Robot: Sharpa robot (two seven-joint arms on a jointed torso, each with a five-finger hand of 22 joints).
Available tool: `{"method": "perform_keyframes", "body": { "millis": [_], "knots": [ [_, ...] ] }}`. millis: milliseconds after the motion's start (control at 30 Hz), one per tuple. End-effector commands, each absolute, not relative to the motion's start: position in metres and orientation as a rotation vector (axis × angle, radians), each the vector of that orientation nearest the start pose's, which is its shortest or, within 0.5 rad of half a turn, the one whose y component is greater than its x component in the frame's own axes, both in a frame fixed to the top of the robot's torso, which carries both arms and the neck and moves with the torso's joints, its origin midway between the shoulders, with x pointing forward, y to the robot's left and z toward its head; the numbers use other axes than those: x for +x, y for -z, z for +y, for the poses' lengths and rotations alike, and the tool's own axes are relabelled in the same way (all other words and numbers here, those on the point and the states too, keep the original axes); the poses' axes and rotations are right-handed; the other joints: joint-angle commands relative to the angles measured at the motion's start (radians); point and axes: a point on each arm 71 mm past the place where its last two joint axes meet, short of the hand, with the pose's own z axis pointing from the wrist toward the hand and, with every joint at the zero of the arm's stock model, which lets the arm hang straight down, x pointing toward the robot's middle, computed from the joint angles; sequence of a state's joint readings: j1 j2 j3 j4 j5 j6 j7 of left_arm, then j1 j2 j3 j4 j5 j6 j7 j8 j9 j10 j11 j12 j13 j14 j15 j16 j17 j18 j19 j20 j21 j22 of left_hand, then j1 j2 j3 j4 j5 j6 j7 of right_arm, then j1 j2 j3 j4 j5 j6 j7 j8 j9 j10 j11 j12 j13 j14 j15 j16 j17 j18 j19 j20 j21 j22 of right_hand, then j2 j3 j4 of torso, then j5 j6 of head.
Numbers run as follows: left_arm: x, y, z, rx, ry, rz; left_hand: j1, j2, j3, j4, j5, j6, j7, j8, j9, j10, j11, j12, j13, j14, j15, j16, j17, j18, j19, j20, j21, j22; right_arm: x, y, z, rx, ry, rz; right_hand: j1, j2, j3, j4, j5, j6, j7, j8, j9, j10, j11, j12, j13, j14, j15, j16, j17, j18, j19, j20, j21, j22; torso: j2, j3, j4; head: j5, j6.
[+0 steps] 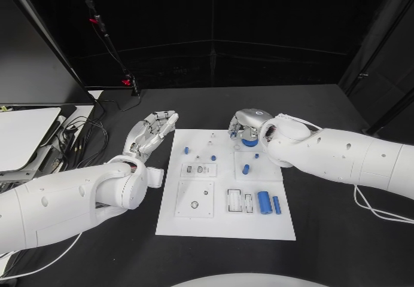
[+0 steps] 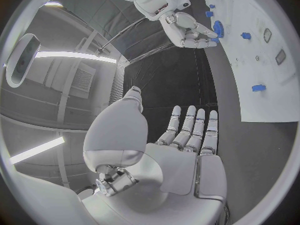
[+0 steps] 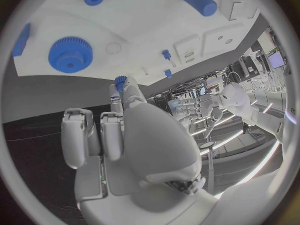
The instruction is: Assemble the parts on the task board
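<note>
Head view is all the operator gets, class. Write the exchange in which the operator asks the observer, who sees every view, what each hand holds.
Operator: Does the right hand hold a part?
Observer: Yes. The right wrist view shows a small blue gear pinched at its fingertips, apart from the large blue gear lying on the task board.
Operator: And the left hand?
Observer: Its wrist view shows a bare palm and straight fingers that hold nothing.

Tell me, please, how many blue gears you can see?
3: a large gear and a small gear lying on the task board, and a small gear pinched by the right hand; others may be hidden.
</note>
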State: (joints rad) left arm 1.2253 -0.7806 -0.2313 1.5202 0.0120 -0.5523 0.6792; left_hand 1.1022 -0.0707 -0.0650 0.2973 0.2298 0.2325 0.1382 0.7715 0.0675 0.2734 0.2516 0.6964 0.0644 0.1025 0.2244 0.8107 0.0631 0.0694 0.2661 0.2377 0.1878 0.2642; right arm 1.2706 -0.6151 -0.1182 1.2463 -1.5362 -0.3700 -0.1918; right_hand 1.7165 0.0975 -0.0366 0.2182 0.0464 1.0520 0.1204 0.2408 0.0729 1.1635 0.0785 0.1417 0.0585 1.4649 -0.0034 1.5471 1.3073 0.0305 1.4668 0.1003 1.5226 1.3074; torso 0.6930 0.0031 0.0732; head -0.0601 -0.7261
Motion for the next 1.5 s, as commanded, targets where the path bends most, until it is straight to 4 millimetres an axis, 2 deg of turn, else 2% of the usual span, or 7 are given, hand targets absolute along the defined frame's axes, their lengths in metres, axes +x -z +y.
{"method": "perform_keyframes", "body": {
  "millis": [33,200,467,533,933,1233,1500],
  "knots": [
    [0.462,0.190,0.196,-0.704,1.594,0.971,0.002,0.008,0.004,0.000,0.003,0.002,0.156,0.002,-0.001,0.000,0.004,0.004,0.000,-0.001,0.008,0.006,0.001,0.011,-0.003,0.005,0.007,0.001,0.538,0.175,-0.162,-0.186,-0.544,1.464,0.007,-0.002,0.007,0.002,0.003,0.005,0.001,-0.006,-0.001,0.015,-0.008,-0.006,0.001,0.082,0.005,-0.006,0.133,-0.006,0.045,0.010,0.001,0.181,0.000,-0.0002,-0.0007,0.004,0.004],
    [0.462,0.190,0.195,-0.704,1.596,0.973,0.002,0.008,0.004,0.000,0.003,0.002,0.156,0.002,-0.001,0.000,0.004,0.004,0.000,-0.001,0.008,0.006,0.001,0.011,-0.003,0.005,0.007,0.001,0.540,0.175,-0.155,-0.200,-0.567,1.466,0.009,-0.005,0.011,0.003,0.003,0.009,0.001,-0.011,-0.001,0.019,-0.008,-0.014,0.001,0.083,0.006,-0.005,0.135,-0.007,0.047,0.011,0.002,0.183,0.001,0.0015,0.0023,0.010,0.007],
    [0.462,0.190,0.195,-0.705,1.596,0.973,0.003,0.011,0.006,-0.001,0.006,0.002,0.157,0.002,-0.001,0.001,0.005,0.004,0.000,-0.001,0.009,0.006,0.001,0.011,-0.003,0.005,0.007,0.002,0.548,0.177,-0.144,-0.214,-0.573,1.472,0.012,-0.010,0.014,0.005,0.003,0.010,0.000,-0.016,-0.002,0.021,-0.007,-0.023,0.001,0.083,0.007,-0.005,0.137,-0.008,0.049,0.012,0.003,0.186,0.002,0.0018,0.0031,0.024,0.011],
    [0.462,0.190,0.195,-0.705,1.596,0.973,0.003,0.011,0.006,-0.001,0.006,0.002,0.157,0.002,-0.001,0.001,0.005,0.004,0.000,-0.001,0.009,0.006,0.001,0.011,-0.003,0.005,0.007,0.002,0.551,0.178,-0.141,-0.217,-0.569,1.481,0.012,-0.011,0.015,0.005,0.003,0.010,0.000,-0.018,-0.002,0.021,-0.007,-0.025,0.001,0.083,0.007,-0.005,0.137,-0.008,0.049,0.012,0.003,0.186,0.005,0.0029,0.0083,0.027,0.013],
    [0.463,0.190,0.193,-0.704,1.600,0.974,0.003,0.013,0.007,-0.001,0.007,0.003,0.157,0.002,-0.001,0.001,0.005,0.004,0.000,0.000,0.009,0.006,0.001,0.011,-0.003,0.005,0.008,0.002,0.563,0.183,-0.134,-0.224,-0.535,1.520,0.013,-0.015,0.020,0.010,0.003,0.011,0.000,-0.026,-0.004,0.021,-0.006,-0.038,0.001,0.083,0.008,-0.005,0.139,-0.008,0.049,0.013,0.004,0.187,0.024,0.0074,0.0237,0.029,0.022],
    [0.463,0.190,0.193,-0.703,1.601,0.973,0.004,0.016,0.008,-0.001,0.008,0.003,0.157,0.002,-0.001,0.001,0.005,0.004,0.000,0.000,0.010,0.006,0.001,0.011,-0.003,0.006,0.008,0.002,0.568,0.186,-0.135,-0.222,-0.509,1.548,0.012,-0.016,0.022,0.012,0.003,0.012,0.000,-0.029,-0.004,0.021,-0.005,-0.042,0.001,0.083,0.008,-0.005,0.138,-0.008,0.049,0.013,0.004,0.187,0.037,0.0101,0.0319,0.033,0.018],
    [0.464,0.190,0.193,-0.702,1.600,0.973,0.004,0.016,0.008,-0.001,0.008,0.003,0.157,0.002,-0.001,0.001,0.005,0.004,0.000,0.000,0.010,0.006,0.001,0.011,-0.003,0.006,0.008,0.002,0.570,0.187,-0.134,-0.225,-0.496,1.563,0.010,-0.019,0.024,0.017,0.003,0.012,0.001,-0.034,-0.004,0.021,-0.003,-0.049,0.001,0.083,0.009,-0.005,0.138,-0.008,0.049,0.014,0.003,0.186,0.041,0.0116,0.0346,0.035,0.015]
  ]
}}
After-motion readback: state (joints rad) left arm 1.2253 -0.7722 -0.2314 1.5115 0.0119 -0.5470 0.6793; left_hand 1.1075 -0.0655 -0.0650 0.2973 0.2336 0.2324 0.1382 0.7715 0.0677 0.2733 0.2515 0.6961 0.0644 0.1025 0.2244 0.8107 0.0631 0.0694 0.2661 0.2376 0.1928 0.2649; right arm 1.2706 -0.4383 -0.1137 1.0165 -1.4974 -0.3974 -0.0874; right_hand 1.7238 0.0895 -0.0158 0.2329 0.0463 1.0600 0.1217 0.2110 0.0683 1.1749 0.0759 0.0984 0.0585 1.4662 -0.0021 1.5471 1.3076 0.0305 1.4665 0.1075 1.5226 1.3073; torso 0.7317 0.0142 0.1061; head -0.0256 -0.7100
